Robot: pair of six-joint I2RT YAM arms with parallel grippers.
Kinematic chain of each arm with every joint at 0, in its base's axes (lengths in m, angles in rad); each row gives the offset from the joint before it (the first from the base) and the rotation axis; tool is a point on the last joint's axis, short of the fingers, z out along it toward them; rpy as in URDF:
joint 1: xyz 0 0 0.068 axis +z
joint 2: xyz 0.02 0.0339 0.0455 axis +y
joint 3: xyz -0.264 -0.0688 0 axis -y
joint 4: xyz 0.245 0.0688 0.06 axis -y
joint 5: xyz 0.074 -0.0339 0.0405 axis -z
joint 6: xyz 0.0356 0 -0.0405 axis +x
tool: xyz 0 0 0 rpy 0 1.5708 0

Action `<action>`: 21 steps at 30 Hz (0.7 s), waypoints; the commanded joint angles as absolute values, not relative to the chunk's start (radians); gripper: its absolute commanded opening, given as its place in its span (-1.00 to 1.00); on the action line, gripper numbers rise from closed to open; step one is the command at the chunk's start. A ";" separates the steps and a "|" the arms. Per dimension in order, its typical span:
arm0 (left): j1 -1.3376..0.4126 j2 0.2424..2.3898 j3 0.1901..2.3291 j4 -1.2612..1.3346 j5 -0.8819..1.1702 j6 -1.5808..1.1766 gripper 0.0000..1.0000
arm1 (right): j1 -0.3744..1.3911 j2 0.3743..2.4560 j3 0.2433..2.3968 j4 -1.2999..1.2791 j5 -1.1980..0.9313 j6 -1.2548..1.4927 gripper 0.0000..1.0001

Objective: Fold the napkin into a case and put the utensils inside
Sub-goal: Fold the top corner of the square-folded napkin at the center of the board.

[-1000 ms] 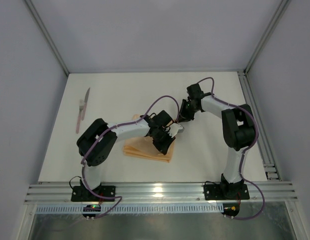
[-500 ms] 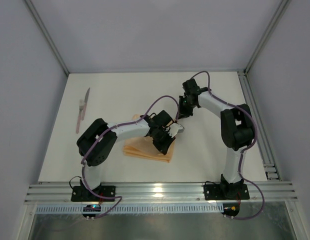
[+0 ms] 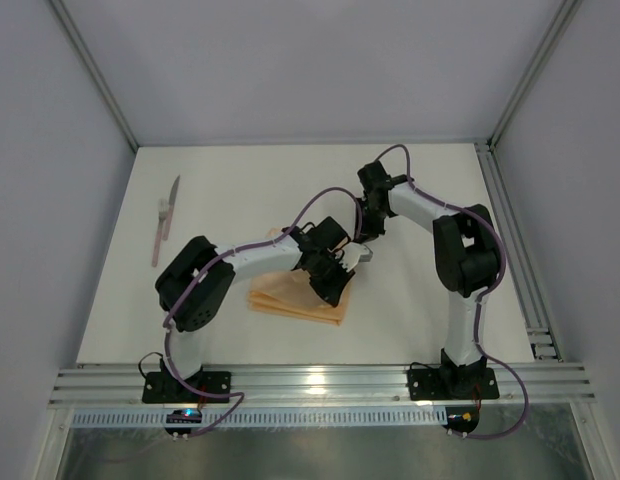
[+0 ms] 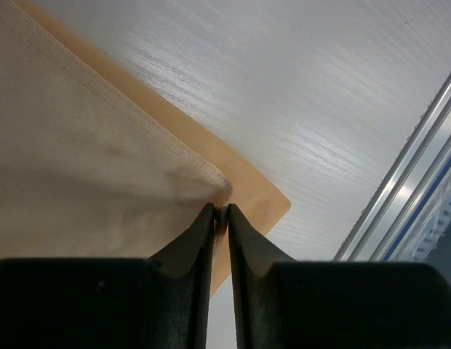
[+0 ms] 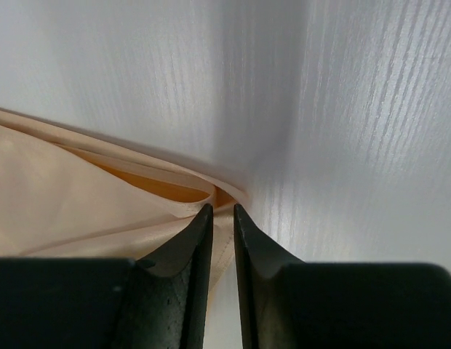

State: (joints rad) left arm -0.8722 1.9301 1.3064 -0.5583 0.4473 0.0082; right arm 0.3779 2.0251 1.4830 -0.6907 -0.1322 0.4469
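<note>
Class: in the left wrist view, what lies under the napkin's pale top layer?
The napkin is doubled: a darker orange layer juts out beneath, on the white table. Anything deeper under the fold is covered.

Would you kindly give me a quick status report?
Left pincer shut on napkin corner. Right pincer closing on napkin edge. Knife lies far left, untouched. Nothing in the way.

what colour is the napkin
Plain peach-orange napkin, no pattern; it shows best in the left wrist view.
</note>
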 commanded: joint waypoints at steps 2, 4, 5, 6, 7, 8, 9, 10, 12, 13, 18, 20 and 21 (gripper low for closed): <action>-0.871 1.933 1.344 -0.560 0.489 -0.021 -0.70 | 0.379 2.011 1.512 -0.699 -0.098 0.433 -0.65; -0.873 1.936 1.350 -0.561 0.497 -0.023 -0.70 | 0.379 2.013 1.520 -0.701 -0.094 0.430 -0.77; -0.874 1.937 1.353 -0.563 0.499 -0.023 -0.69 | 0.379 2.013 1.523 -0.704 -0.091 0.430 -0.84; -0.876 1.939 1.356 -0.564 0.502 -0.021 -0.69 | 0.377 2.017 1.526 -0.704 -0.089 0.425 -0.87; -0.879 1.942 1.361 -0.568 0.509 -0.021 -0.68 | 0.379 2.022 1.532 -0.706 -0.087 0.425 -0.88; -0.880 1.944 1.361 -0.571 0.514 -0.021 -0.67 | 0.379 2.023 1.534 -0.706 -0.087 0.425 -0.88; -0.882 1.948 1.361 -0.569 0.515 -0.018 -0.62 | 0.379 2.025 1.535 -0.706 -0.089 0.422 -0.88; -0.884 1.950 1.361 -0.569 0.520 -0.015 -0.58 | 0.379 2.026 1.539 -0.703 -0.094 0.416 -0.88; -0.882 1.954 1.359 -0.581 0.538 -0.003 -0.40 | 0.379 2.022 1.540 -0.695 -0.112 0.413 -0.88; -0.882 1.951 1.359 -0.586 0.548 -0.003 -0.35 | 0.379 2.017 1.539 -0.687 -0.118 0.410 -0.88; -0.882 1.919 1.396 -0.662 0.590 0.048 -0.22 | 0.379 1.948 1.528 -0.669 -0.143 0.385 -0.88; -0.882 1.899 1.422 -0.699 0.610 0.072 -0.14 | 0.382 1.899 1.517 -0.658 -0.146 0.373 -0.88; -0.884 1.890 1.451 -0.739 0.636 0.077 -0.09 | 0.383 1.881 1.513 -0.657 -0.146 0.368 -0.88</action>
State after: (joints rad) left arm -0.8776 1.9472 1.3678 -0.6556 0.5552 0.0345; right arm 0.3779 2.0106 1.5017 -0.6895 -0.1295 0.4026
